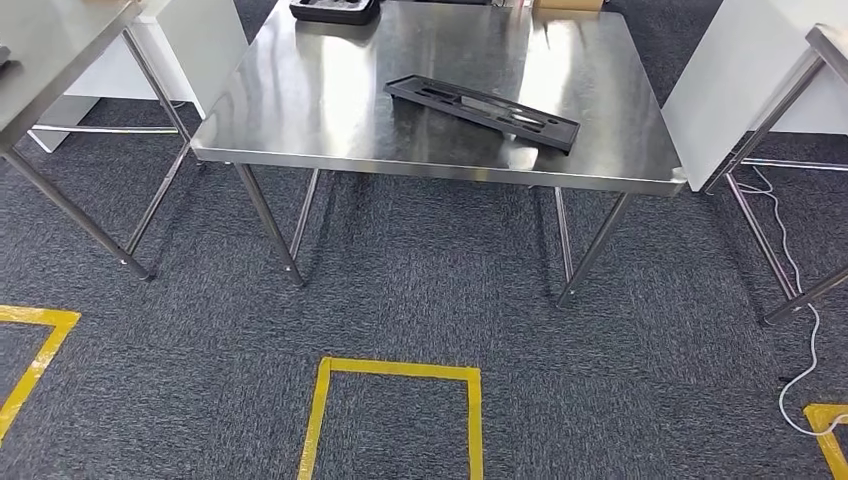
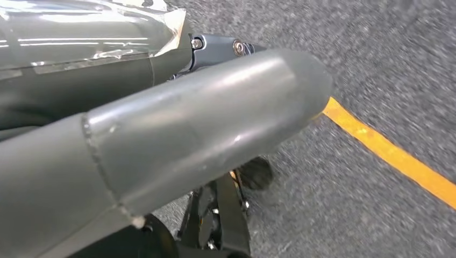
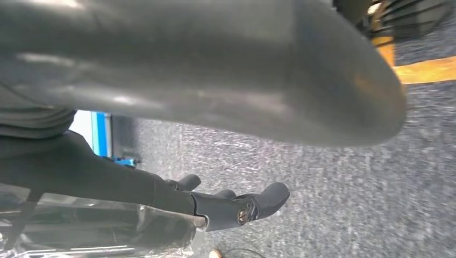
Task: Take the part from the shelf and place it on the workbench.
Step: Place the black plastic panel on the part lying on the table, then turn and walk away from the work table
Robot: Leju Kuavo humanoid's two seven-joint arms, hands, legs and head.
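Observation:
A long, flat black part (image 1: 483, 112) with slots lies at a slant on the steel workbench (image 1: 330, 110), towards its front right. My left hand (image 2: 204, 123) hangs beside my body over the grey carpet, its thick thumb close to the camera and its dark fingers (image 2: 215, 45) stretched out, holding nothing. My right hand (image 3: 204, 70) also hangs over the carpet, with its fingers (image 3: 236, 207) extended and nothing in them.
A black tray (image 1: 335, 10) and a cardboard box (image 1: 568, 5) sit at the workbench's far edge. Other steel tables stand at the left (image 1: 40, 50) and right (image 1: 825, 45). A yellow tape square (image 1: 395, 372) marks the carpet in front. A white cable (image 1: 800, 330) trails at the right.

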